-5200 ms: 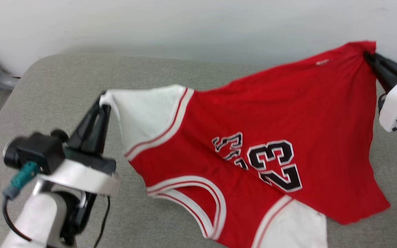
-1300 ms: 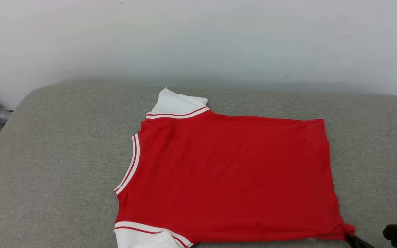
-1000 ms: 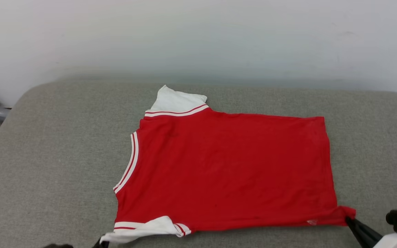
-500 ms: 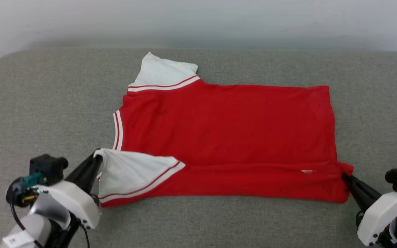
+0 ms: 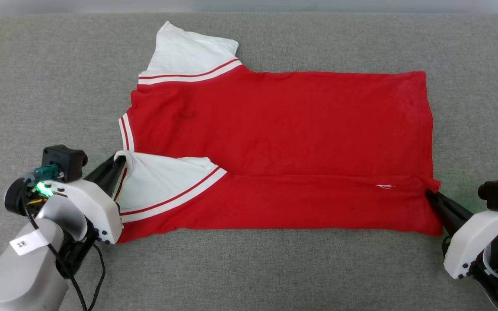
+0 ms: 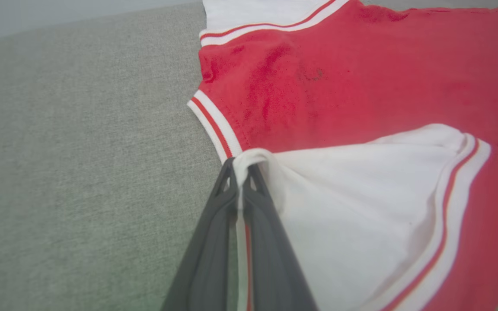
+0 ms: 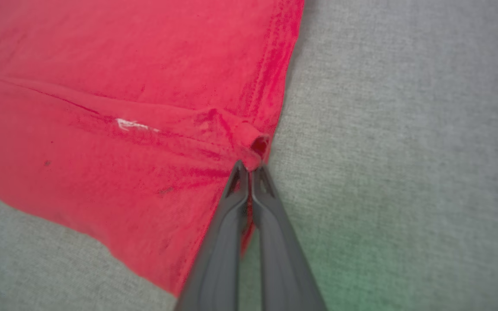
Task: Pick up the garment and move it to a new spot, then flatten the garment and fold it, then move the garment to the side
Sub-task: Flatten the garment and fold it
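While the left gripper (image 5: 118, 160) pinches the sleeve (image 5: 162, 181) and the right gripper (image 5: 429, 195) the hem (image 5: 431, 185), the garment (image 5: 275, 121) seems laid down; next, open both to release it

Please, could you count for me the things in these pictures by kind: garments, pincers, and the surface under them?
garment: 1, red with white sleeves
pincers: 2, the left pincer and the right pincer, each shut on the garment
grey padded surface: 1
Total: 4
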Controlling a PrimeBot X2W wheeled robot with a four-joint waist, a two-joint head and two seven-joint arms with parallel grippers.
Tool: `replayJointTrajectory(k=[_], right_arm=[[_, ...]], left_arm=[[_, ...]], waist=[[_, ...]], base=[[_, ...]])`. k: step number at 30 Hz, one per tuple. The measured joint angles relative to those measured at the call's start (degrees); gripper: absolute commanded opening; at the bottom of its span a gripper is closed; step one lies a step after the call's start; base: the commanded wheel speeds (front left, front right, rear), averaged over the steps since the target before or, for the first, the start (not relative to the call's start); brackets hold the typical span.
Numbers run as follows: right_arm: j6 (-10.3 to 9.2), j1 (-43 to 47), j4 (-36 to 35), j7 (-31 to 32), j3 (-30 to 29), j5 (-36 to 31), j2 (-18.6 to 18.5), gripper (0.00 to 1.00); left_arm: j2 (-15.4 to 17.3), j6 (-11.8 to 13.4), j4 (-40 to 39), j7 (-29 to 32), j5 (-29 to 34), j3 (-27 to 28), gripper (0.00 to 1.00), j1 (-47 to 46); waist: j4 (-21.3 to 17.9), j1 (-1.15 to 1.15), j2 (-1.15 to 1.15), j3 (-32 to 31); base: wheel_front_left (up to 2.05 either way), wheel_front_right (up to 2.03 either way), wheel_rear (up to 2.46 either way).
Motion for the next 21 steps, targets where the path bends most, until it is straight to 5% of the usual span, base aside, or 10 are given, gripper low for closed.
replayJointTrajectory(k=[9,10,11,12,13,21], right_arm=[[0.01,-1.0,1.57,0.4,-0.53,-0.77,1.22,0.0],[0.0,-0.91,1.65,0.44,-0.73,-0.52,1.42,0.16],[0.0,-0.91,1.65,0.44,-0.73,-0.52,1.42,0.56],[0.0,-0.77,1.56,0.44,-0.93,-0.45,1.47,1.0],[0.0,-0.69,1.41,0.3,-1.42,-0.43,1.63,1.0],[-0.01,1.8,-1.52,0.26,-3.39,-0.08,2.03,1.0]], left_arm=[[-0.42,-0.04,7.84,-2.88,-4.43,-7.3,0.0,-2.03],[-0.42,-0.04,8.45,-3.42,-4.55,-7.8,0.0,-2.37],[-0.42,-0.04,8.45,-3.42,-4.55,-7.8,0.26,-2.37],[-0.31,-0.05,9.04,-3.92,-4.68,-8.14,0.9,-2.71],[-0.22,-0.05,9.59,-4.39,-4.85,-8.49,1.0,-3.06],[1.91,-0.05,9.64,-3.21,-7.27,-11.49,1.0,-5.63]], waist=[[0.04,-0.01,0.0,-0.03],[0.11,-0.01,0.0,-0.36],[0.11,-0.01,0.0,-0.36],[0.21,0.0,0.0,-0.74],[0.31,0.0,0.0,-1.17],[1.53,-0.01,0.0,-5.93]], base=[[0.0,0.0,0.0],[0.0,0.0,0.0],[0.0,0.0,0.0],[0.0,0.0,0.0],[0.0,0.0,0.0],[0.0,0.0,0.0]])
